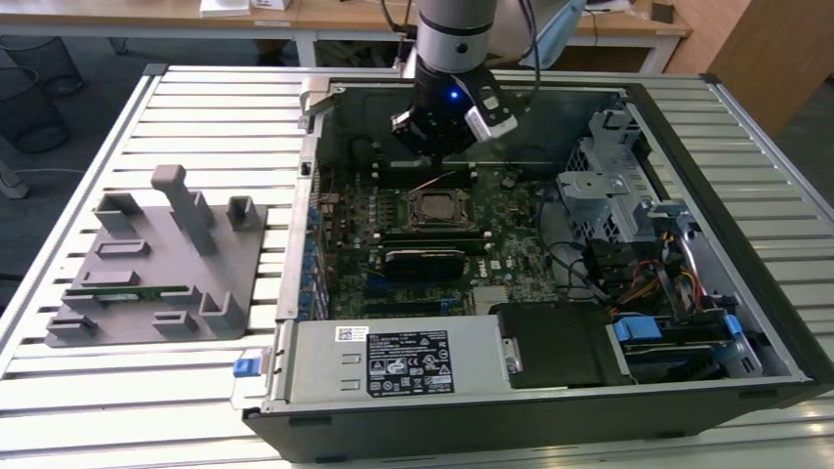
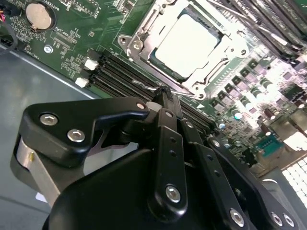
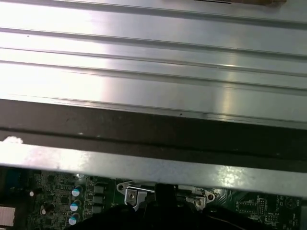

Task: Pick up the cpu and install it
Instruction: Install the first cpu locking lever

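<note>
One open computer case lies on one slatted table, with one grey tray beside it carrying one green memory stick. Inside sit one motherboard, one socket holding one cpu, and one coin cell. One gripper hangs above the board.

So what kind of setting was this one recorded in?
Probably a lab or workshop bench for computer assembly: an open black desktop computer case lies on a slatted metal table, a grey plastic parts tray sits beside it, and wooden desks stand behind.
</note>
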Controlling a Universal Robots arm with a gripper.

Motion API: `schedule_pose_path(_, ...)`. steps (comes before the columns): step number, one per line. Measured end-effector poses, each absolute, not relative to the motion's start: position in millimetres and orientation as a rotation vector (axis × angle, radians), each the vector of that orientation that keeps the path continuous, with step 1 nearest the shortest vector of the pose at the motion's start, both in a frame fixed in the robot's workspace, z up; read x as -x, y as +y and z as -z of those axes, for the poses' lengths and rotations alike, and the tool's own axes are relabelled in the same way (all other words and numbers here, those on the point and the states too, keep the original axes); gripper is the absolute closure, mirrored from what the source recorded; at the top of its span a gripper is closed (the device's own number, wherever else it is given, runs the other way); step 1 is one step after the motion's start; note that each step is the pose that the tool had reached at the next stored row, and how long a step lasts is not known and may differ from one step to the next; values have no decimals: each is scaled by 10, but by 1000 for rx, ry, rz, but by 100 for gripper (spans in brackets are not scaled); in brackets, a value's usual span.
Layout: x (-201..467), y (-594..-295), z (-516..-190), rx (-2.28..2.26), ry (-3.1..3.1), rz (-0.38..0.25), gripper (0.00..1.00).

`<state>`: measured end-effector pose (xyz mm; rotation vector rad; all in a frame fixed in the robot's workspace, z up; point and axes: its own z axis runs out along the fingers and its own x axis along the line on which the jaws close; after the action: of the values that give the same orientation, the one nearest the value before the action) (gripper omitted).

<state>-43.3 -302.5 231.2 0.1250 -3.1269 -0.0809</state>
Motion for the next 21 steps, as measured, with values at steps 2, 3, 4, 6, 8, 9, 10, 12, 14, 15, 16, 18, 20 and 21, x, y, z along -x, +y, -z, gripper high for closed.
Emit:
schedule_pose_path(2, 420, -3010, -2299, -125, -3127, 81, 89)
schedule_pose_path(3, 415, -3003, -2293, -125, -3127, 80, 89)
schedule_pose_path(4, 410, -2997, -2287, -125, -3127, 80, 89)
schedule_pose_path(6, 399, -2987, -2269, -125, -3127, 77, 89)
schedule_pose_path(8, 390, -2980, -2245, -125, -3127, 69, 89)
schedule_pose_path(9, 385, -2976, -2235, -125, -3127, 64, 89)
schedule_pose_path(10, 381, -2972, -2224, -125, -3127, 60, 89)
schedule_pose_path(12, 371, -2968, -2207, -125, -3127, 59, 89)
schedule_pose_path(14, 358, -2967, -2192, -125, -3127, 59, 89)
schedule_pose_path(15, 351, -2966, -2185, -125, -3127, 59, 89)
schedule_pose_path(16, 345, -2965, -2179, -125, -3127, 59, 89)
schedule_pose_path(18, 333, -2963, -2165, -125, -3127, 59, 89)
schedule_pose_path(20, 321, -2961, -2150, -125, -3127, 59, 89)
schedule_pose_path(21, 316, -2961, -2142, -125, -3127, 59, 89)
